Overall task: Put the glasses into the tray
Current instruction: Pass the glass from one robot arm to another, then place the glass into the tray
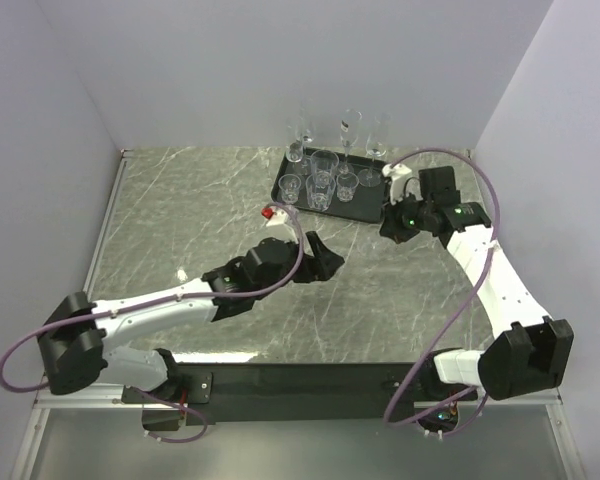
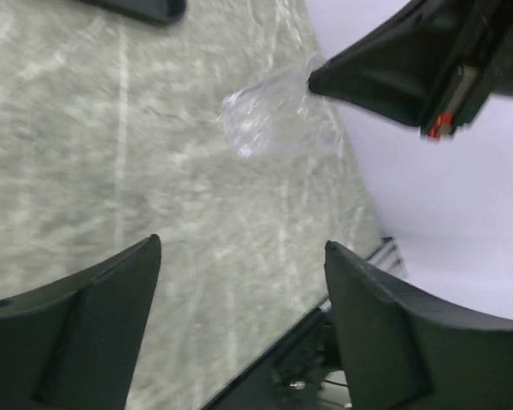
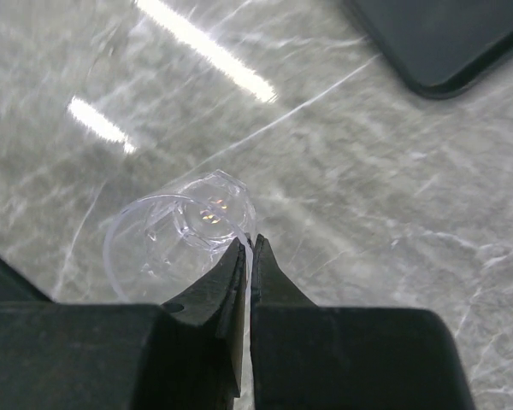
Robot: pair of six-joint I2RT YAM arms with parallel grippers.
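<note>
My left claw (image 1: 320, 258) spread wide above the marble table (image 1: 180, 210), my right claw (image 3: 250, 243) pinching the rim of a small tumbler (image 3: 188, 231) near the black tray (image 1: 327, 211), more tumblers (image 1: 320, 187) standing inside it, flutes (image 1: 351, 128) at its far edge

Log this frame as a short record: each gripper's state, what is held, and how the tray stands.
left gripper: open, empty, over the bare table
right gripper: shut on the wall of a small tumbler
held tumbler: over the table, outside the tray, near one of its corners
tray contents: several short tumblers, upright
flutes: three, upright at the tray's far edge; cannot tell whether they are inside the rim
</note>
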